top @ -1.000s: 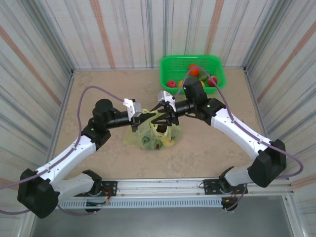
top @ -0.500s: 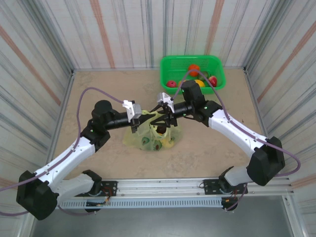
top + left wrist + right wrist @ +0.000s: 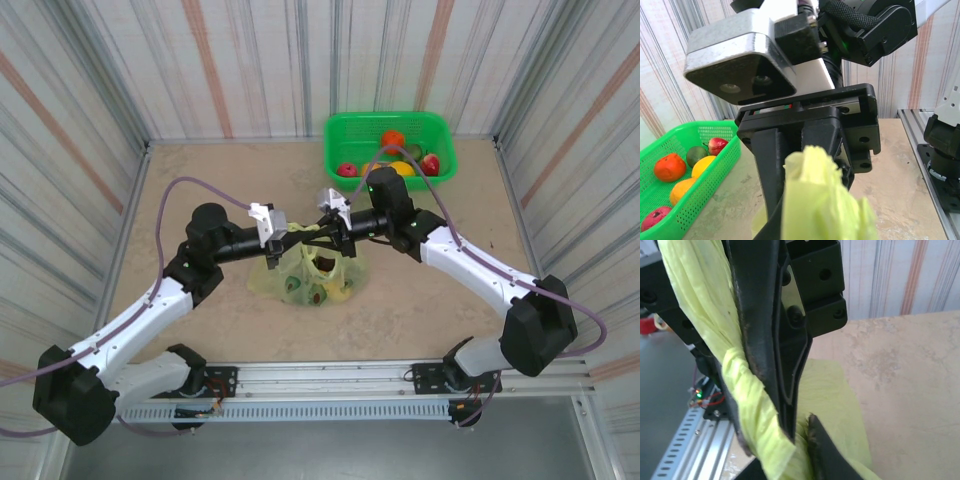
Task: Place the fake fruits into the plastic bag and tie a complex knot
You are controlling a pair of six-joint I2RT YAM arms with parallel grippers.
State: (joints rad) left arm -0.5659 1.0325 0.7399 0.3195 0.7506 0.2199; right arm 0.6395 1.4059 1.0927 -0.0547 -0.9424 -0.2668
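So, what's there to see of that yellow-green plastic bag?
A thin, translucent yellow-green plastic bag, crinkled, sits in the middle of the beige table. Fruits show through its sagging body. Its handle strips are drawn up and bunched, pinched by the left gripper and right gripper close together just above it.

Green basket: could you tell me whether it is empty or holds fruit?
Not empty: the green basket holds several fruits, orange and red ones.

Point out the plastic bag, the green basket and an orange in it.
plastic bag (image 3: 330, 290): top external view, lower body holding fruit.
green basket (image 3: 386, 117): top external view, far rim.
orange (image 3: 670, 166): left wrist view, middle of its skin.
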